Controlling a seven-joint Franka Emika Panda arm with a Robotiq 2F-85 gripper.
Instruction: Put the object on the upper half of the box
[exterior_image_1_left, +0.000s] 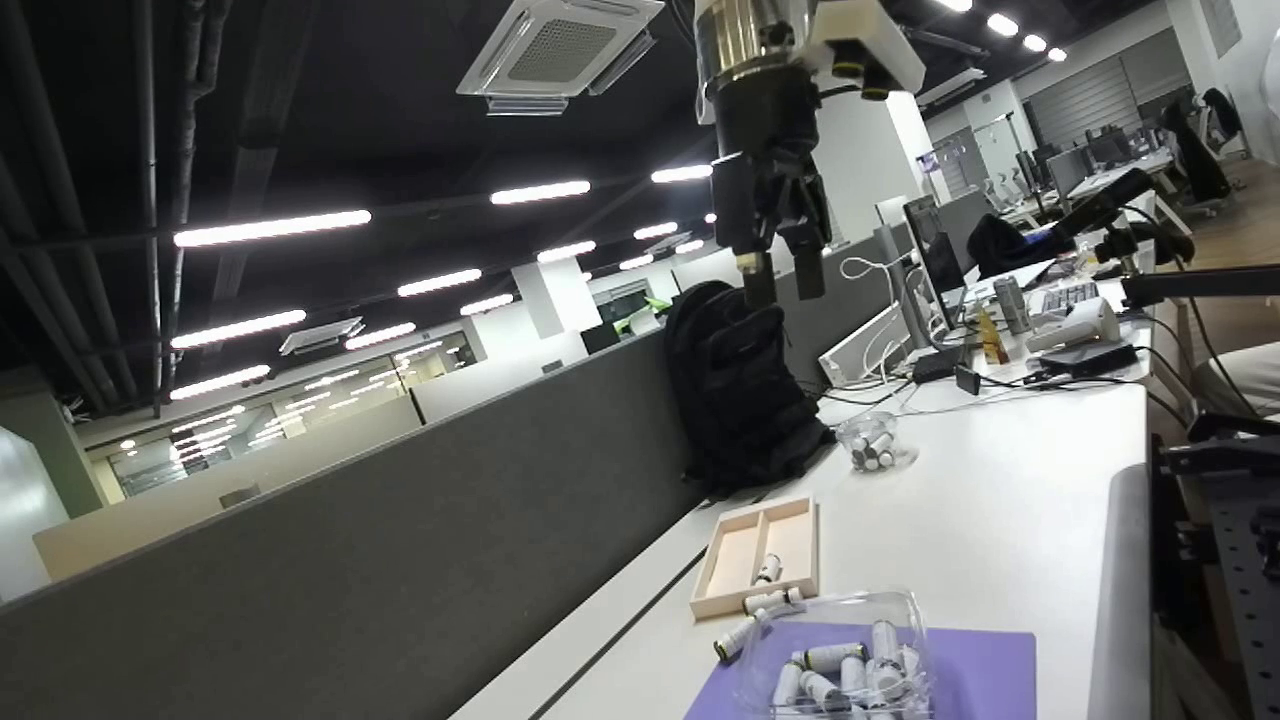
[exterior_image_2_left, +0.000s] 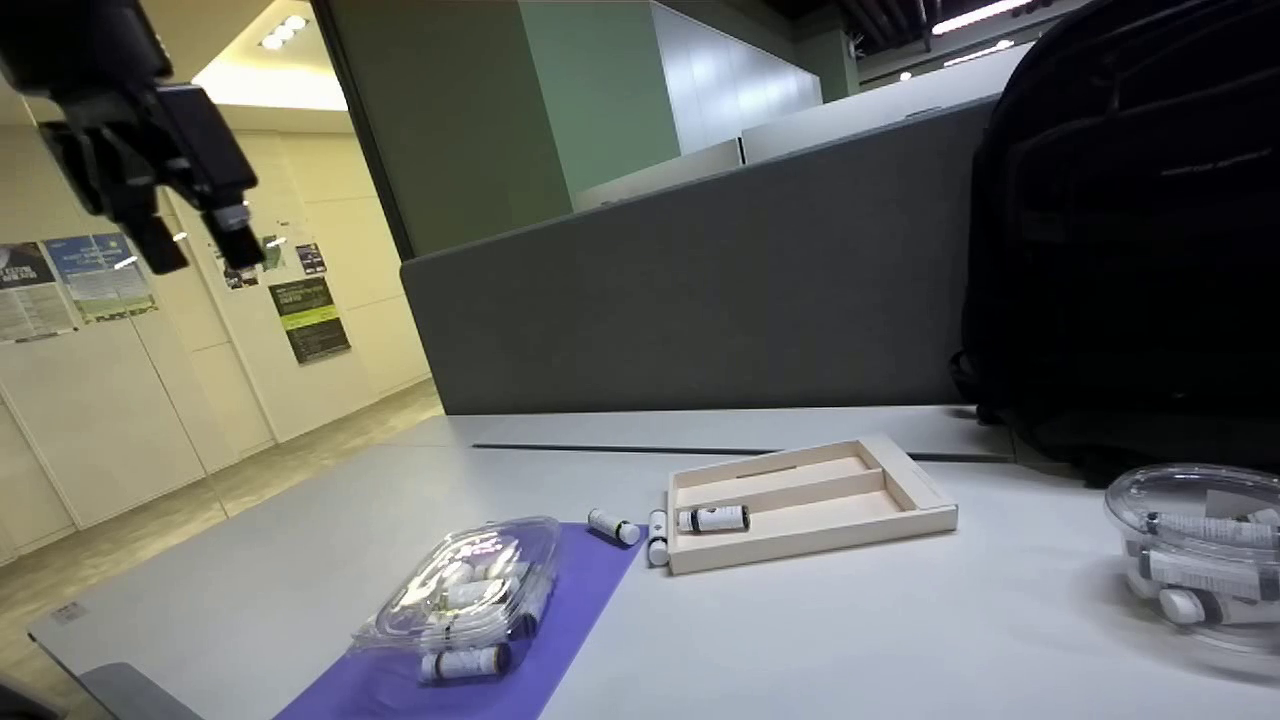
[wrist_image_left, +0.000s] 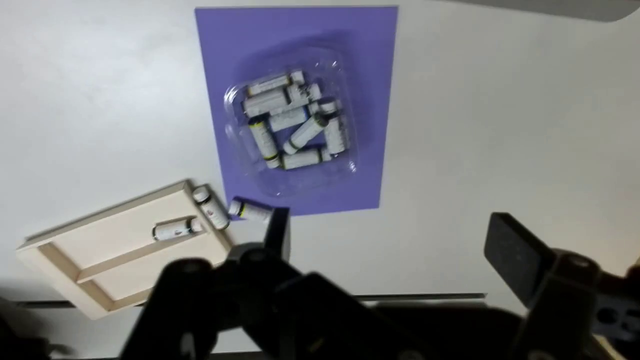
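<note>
Charcoal partition panelling (exterior_image_2_left: 700, 290) runs behind a white bench (exterior_image_2_left: 760, 640) in both exterior views, under a black office ceiling (exterior_image_1_left: 400, 120) crossed by bright strip lights (exterior_image_1_left: 540, 193). High over the bench hangs the pincer (wrist_image_left: 396, 244), its fingers (wrist_image_left: 517, 257) spread wide with only air between them.

At the lower centre of the wrist view, one finger partly overlaps a yellow-banded bottle (wrist_image_left: 250, 211) on the lower left corner of a purple sheet (wrist_image_left: 372, 165). On that sheet, upper centre of the frame, a clear plastic container (wrist_image_left: 305, 182) holds a jumble of white-capped bottles (wrist_image_left: 265, 142). Lower left in the frame lies a shallow two-compartment box (wrist_image_left: 115, 235) of pale wood; in its upper compartment, toward the right end, rests a black-banded bottle (wrist_image_left: 175, 229), and a second black-banded bottle (wrist_image_left: 212, 209) lies just outside that end. Their white wrap labels carry print too blurred to read.

Farther out, at the lower right of an exterior view, a round clear tub (exterior_image_2_left: 1128, 500) holds more bottles near a black backpack (exterior_image_2_left: 1130, 250) with a faint, illegible strip of lettering. Posters (exterior_image_2_left: 312, 320) at the left of an exterior view, one dark with a lime-green band, bear text too small to make out. At the right of an exterior view, a monitor (exterior_image_1_left: 935, 258) and keyboard (exterior_image_1_left: 1068, 296) stand on the bench.
</note>
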